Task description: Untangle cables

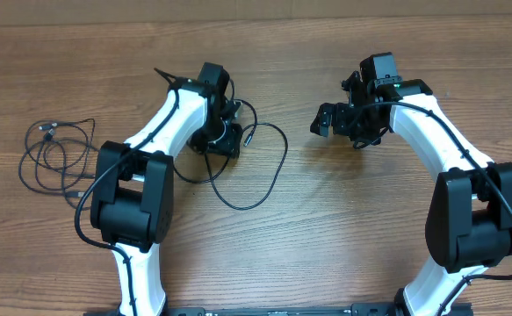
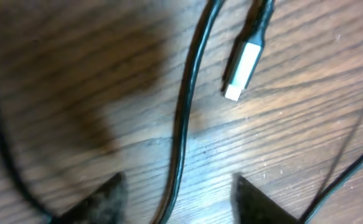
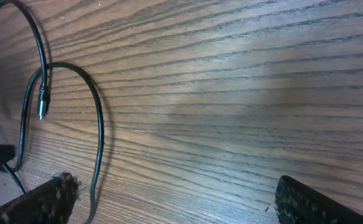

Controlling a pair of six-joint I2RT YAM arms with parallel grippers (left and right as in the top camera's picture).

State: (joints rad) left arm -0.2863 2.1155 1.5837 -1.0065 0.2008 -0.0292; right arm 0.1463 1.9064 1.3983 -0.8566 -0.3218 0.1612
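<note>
One cable (image 1: 58, 158) lies bunched at the left of the counter (image 1: 326, 228). The left pincer (image 2: 178, 198) is spread apart around a second cable (image 2: 184, 118), not squeezing it. The right pincer (image 3: 175, 199) is wide apart, holding nothing.

cable bundle (image 1: 58, 160): far left on table (image 1: 352, 219) | looped cable (image 1: 284, 156): under left hand (image 1: 222, 139), spreading to its right

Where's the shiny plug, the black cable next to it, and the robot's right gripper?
shiny plug (image 2: 241, 70), left wrist view, middle of its silver tip.
black cable (image 2: 182, 124), left wrist view, the stretch just left of the plug.
right gripper (image 3: 175, 202), right wrist view, midway between its open fingertips.
</note>
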